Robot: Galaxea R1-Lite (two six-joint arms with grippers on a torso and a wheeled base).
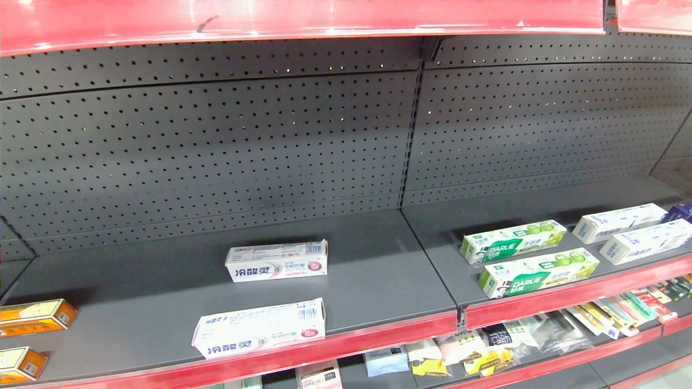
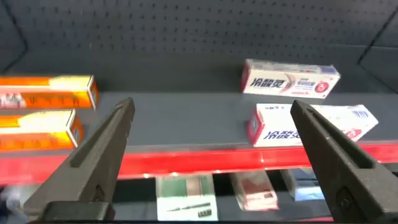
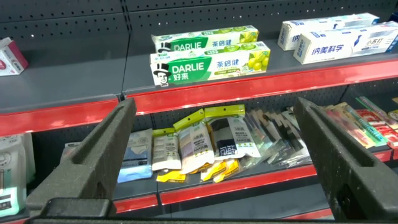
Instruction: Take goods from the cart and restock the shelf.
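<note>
On the grey shelf [image 1: 373, 270] lie two white toothpaste boxes, one near the front edge [image 1: 259, 328] [image 2: 311, 124] and one behind it [image 1: 277, 261] [image 2: 290, 78]. Two green toothpaste boxes [image 1: 538, 272] [image 3: 208, 62] lie on the right section, with white-and-blue boxes [image 1: 646, 241] [image 3: 345, 46] further right. Orange boxes [image 1: 35, 317] [image 2: 40, 109] sit at the far left. My left gripper [image 2: 211, 115] hangs open in front of the shelf's red edge, holding nothing. My right gripper [image 3: 214, 115] is open and empty before the lower shelf.
A red shelf lip [image 1: 562, 296] runs along the front. Below it a lower shelf [image 3: 236, 186] holds several hanging packets [image 3: 205, 146] and small boxes [image 2: 186, 196]. The perforated back panel [image 1: 216, 140] rises behind. Bare shelf space lies between the white and green boxes.
</note>
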